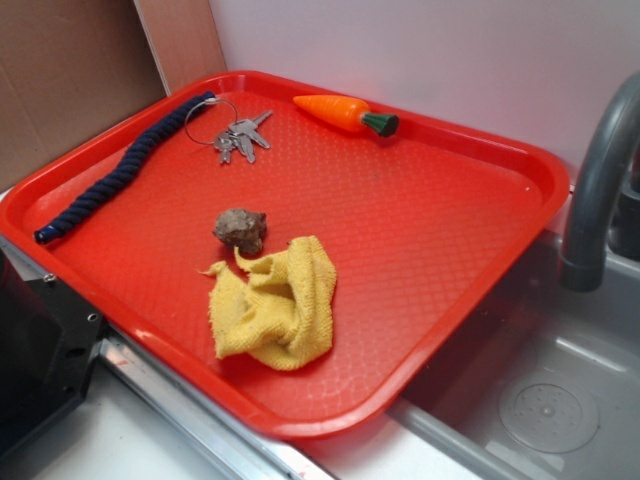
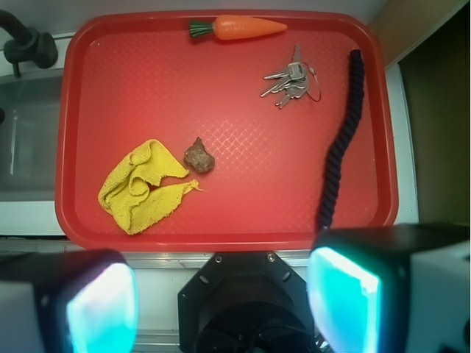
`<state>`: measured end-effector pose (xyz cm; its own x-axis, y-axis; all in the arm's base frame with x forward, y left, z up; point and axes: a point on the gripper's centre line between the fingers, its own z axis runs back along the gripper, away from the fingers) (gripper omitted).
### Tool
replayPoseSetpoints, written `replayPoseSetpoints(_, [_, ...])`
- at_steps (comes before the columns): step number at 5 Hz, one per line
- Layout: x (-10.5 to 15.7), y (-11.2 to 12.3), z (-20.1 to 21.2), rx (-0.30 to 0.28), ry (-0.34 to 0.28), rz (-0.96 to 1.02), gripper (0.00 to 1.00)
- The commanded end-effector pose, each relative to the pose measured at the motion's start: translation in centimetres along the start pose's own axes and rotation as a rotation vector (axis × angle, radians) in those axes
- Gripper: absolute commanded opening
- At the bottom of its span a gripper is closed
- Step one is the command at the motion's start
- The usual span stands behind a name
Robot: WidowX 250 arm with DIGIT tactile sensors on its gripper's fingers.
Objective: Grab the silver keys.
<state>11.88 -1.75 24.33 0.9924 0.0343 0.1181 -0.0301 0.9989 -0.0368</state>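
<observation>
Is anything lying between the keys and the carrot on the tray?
No. Only bare red tray separates the silver keys from the toy carrot; both views show this.

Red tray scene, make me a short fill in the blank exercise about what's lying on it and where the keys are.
1. The silver keys lie between the toy carrot and the dark blue ____.
2. The crumpled cloth on the red tray is ____ in colour.
3. The small brown lump sits right beside the ____.
4. The gripper holds ____.

Missing words: rope; yellow; cloth; nothing
</observation>
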Motion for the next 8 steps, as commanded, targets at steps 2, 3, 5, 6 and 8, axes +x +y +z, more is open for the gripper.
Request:
replayPoseSetpoints(2, [3.3, 2.6, -4.4, 0.02, -0.023, -0.079, 1.0])
replayPoseSetpoints(3, [5.9, 4.4, -6.7, 0.024, -0.073, -0.175, 1.0])
replayPoseSetpoints(5, [11.7, 8.6, -10.4, 0.053, -0.187, -0.275, 1.0])
replayPoseSetpoints(6, [12.6, 11.8, -12.3, 0.065, -0.168, -0.216, 1.0])
replayPoseSetpoints(8, [13.1, 13.3, -16.1, 0.025, -0.271, -0.079, 1.0])
